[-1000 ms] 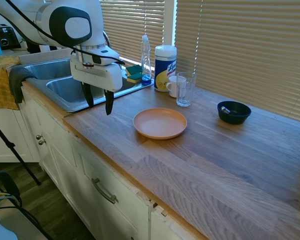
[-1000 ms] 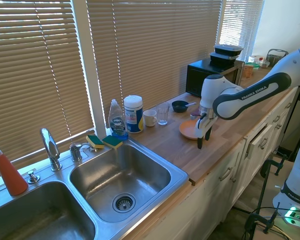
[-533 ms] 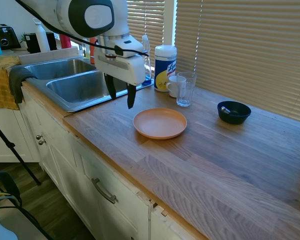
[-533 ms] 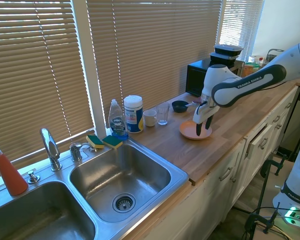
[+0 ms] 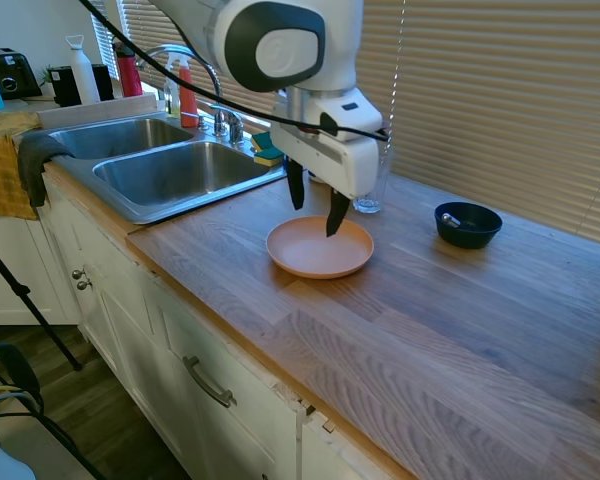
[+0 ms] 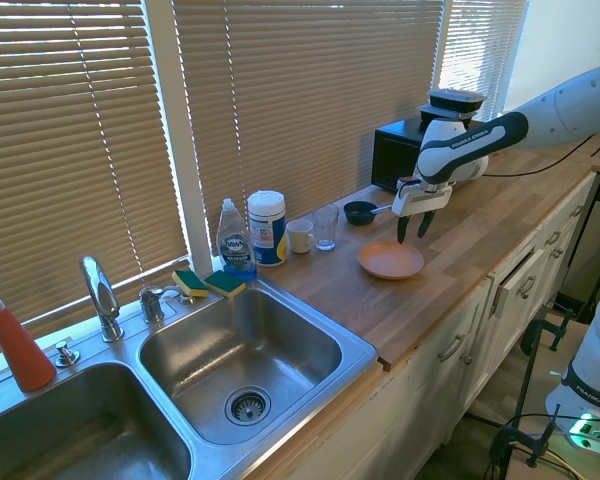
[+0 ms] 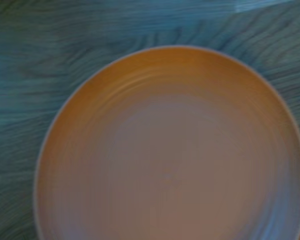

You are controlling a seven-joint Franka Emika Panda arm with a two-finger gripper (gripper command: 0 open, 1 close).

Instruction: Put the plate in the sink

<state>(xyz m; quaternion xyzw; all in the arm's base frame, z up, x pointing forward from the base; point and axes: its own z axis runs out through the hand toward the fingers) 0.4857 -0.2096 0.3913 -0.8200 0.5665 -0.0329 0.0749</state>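
You're over a wooden worktop (image 5: 460, 330), grained with a soft sheen. The plate (image 5: 320, 250) looks smooth and matt, salmon-orange, faint rings showing in the wrist view. Your sink (image 6: 250, 350) is brushed stainless steel, dully reflective.

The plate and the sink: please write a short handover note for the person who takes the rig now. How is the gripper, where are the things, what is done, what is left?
Gripper: open, empty, pointing down just above the plate, not touching it.
Plate: flat on the wooden counter, empty, to the side of the sink; the wrist view shows it directly below.
Sink: the basin nearer the plate is empty.
Nearby: blue bowl and glass stand apart from the plate.
Done: the gripper is positioned over the plate.
Left: lower, grasp the rim, lift, carry the plate to the sink, release.
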